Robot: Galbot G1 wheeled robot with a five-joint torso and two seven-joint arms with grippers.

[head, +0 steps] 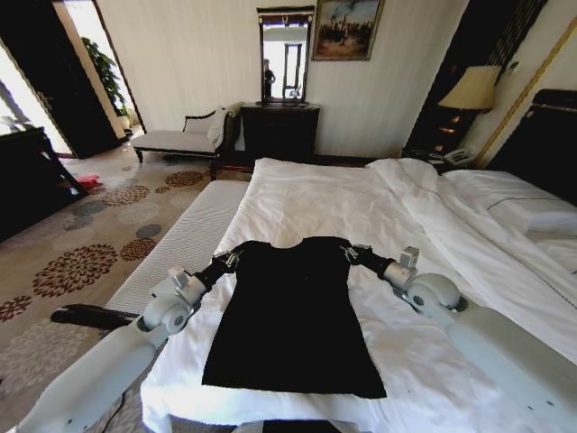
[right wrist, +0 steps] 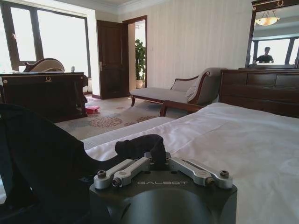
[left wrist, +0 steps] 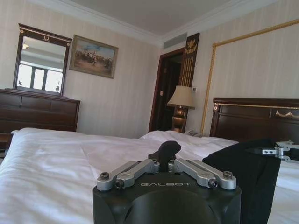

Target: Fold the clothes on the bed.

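With my left gripper (head: 236, 259) and right gripper (head: 350, 253) each pinching a shoulder of the black T-shirt (head: 293, 316) on the bed (head: 306, 198), fingers closed on cloth, I judge a fold is starting, needing both to move evenly.

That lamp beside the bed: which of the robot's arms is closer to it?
The right. Its end effector grips the black T-shirt at the shoulder on the lamp's side; the left end effector grips the opposite shoulder, farther away.
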